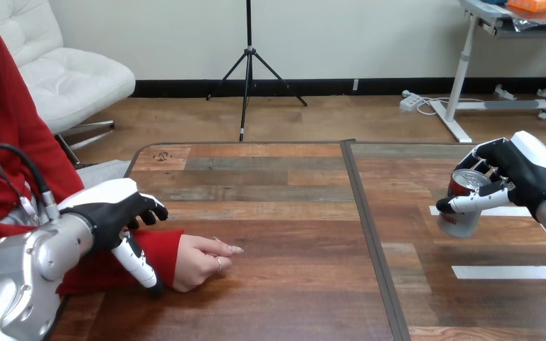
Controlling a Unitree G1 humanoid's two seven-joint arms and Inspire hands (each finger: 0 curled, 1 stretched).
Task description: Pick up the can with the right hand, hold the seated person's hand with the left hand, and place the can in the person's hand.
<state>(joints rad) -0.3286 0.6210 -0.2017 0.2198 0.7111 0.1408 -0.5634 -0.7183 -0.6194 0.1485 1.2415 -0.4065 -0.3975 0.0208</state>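
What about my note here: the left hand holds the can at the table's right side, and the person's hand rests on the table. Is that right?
No: the head view shows the right hand, not the left, curled round the can at the right side of the table. The left hand is beside the person's sleeve. The person's hand does rest on the table.

Red-and-silver can (461, 219) and brown plank table (270, 241).
The right hand (522, 170) and left hand (106, 209) were black with white shells. The table's planks mixed brown and grey wood grain, marked with white stripes (512, 271).
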